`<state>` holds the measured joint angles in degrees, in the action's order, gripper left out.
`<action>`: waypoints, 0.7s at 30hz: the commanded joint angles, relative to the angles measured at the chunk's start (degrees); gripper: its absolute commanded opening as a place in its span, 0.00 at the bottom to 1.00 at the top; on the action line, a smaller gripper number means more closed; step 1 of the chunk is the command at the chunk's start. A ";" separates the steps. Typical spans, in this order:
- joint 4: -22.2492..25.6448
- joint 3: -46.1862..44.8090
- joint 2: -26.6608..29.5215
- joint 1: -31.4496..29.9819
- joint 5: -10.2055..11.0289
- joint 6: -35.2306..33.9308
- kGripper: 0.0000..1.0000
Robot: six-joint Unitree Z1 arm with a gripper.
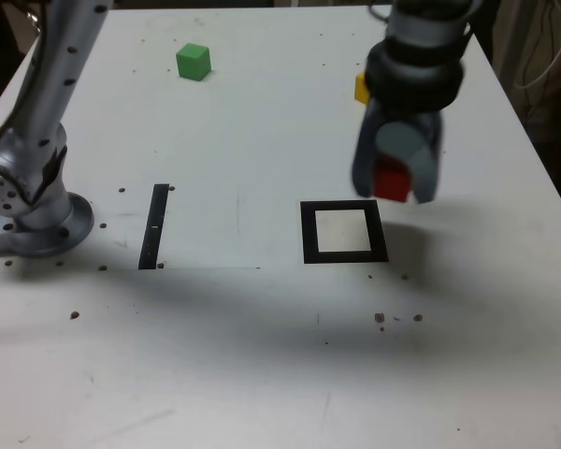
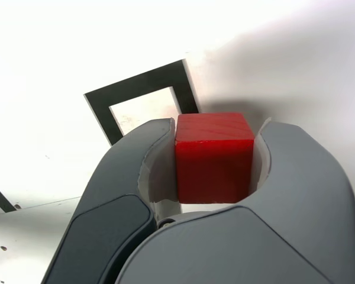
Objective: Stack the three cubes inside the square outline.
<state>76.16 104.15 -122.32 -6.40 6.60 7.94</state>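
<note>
Gripper (image 1: pixel 395 178) gripping the red cube (image 2: pixel 215 160), a jaw on either side; both views show it. Cube held up off the table (image 1: pixel 234 346), its shadow beside the square outline (image 1: pixel 344 258). Landmark = square outline. Red cube: above and just to the exterior view's right of it. Yellow cube (image 1: pixel 361 88): beyond the outline, toward the table's far edge, partly hidden behind the arm. Green cube (image 1: pixel 194 62): beyond the outline too, well off to the exterior view's left. Black strip (image 1: pixel 154 227): flat on table, exterior view's left of the outline. Exterior view only: yellow cube, green cube, arm base (image 1: pixel 39 224). Wrist view only: both jaws pressed to the red cube's sides, close up. Counts: cubes 3 (red 1, yellow 1, green 1), outline 1, strip 1, gripper 1.
</note>
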 commanded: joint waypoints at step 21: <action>-10.35 -20.30 5.92 -0.29 -1.72 -6.54 0.19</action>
<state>66.43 83.57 -116.58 -6.46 5.18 1.48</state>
